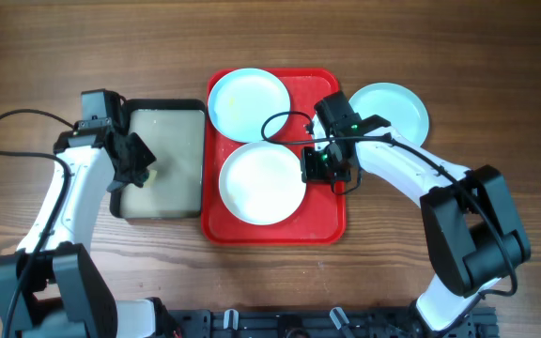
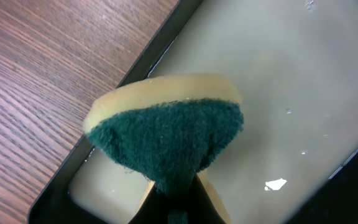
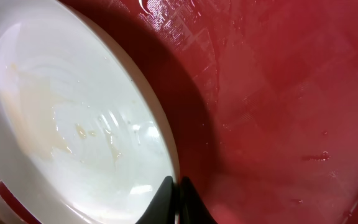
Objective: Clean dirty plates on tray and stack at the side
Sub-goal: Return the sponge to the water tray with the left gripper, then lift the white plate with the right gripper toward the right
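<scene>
Overhead, the red tray [image 1: 327, 221] sits mid-table [image 1: 496, 75] on wood grain, carrying the far plate [image 1: 248, 101] and near plate [image 1: 262, 182]. A third plate [image 1: 390, 110] lies off to its right, probably starting the stack.

Left wrist: the left jaws clamp a sponge [image 2: 166, 143] over the basin [image 2: 120, 86] of cloudy water, seemingly for wetting.

Right wrist: the right jaws pinch the near plate's streaked rim, likely steadying it.

The left arm [image 1: 62, 202] reaches far from its near-left base. Its end effector [image 1: 139, 169] points down, pinched on a sponge [image 2: 166, 143]. The right arm [image 1: 411, 174] bends left from its near-right base, end effector [image 1: 319, 167] lowered, its 2 fingertips pressed together.
</scene>
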`<state>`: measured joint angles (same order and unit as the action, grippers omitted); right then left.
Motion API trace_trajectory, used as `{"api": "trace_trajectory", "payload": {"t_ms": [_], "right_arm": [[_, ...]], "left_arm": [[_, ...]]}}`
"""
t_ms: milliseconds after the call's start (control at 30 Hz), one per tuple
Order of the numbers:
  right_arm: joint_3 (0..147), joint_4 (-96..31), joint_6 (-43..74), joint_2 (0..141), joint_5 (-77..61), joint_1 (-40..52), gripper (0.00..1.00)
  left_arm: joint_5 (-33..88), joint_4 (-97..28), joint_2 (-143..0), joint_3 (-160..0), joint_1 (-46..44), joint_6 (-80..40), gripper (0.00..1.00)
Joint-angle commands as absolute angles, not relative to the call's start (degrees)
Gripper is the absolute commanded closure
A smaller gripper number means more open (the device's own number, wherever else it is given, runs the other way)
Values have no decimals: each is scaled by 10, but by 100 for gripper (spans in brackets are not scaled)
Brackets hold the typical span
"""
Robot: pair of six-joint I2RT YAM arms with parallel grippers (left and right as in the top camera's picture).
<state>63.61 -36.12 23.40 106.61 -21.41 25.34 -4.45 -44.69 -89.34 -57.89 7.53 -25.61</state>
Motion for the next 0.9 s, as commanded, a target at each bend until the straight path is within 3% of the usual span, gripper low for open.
{"api": "trace_trajectory", "payload": {"t_ms": [0, 133, 233, 433, 500, 633, 867], "right_arm": [[631, -360, 245, 1077, -215, 256, 92], [631, -363, 244, 1077, -215, 256, 77], [631, -363, 244, 1077, -215, 256, 75], [631, -360, 266, 1085, -202, 265, 81], [631, -361, 266, 1087, -197, 267, 96], [638, -368, 265, 1084, -197, 267, 96], [761, -506, 255, 1018, -125, 266, 96]], "left_arm": [[-43, -432, -890, -557, 76, -242, 96], [-3, -416, -890, -557, 76, -197, 96], [15, -415, -890, -557, 76, -197, 96], [32, -409, -890, -557, 76, -197, 96], [32, -409, -890, -557, 76, -197, 96], [32, -405, -890, -557, 76, -192, 96], [122, -403, -889, -557, 76, -122, 96]]}}
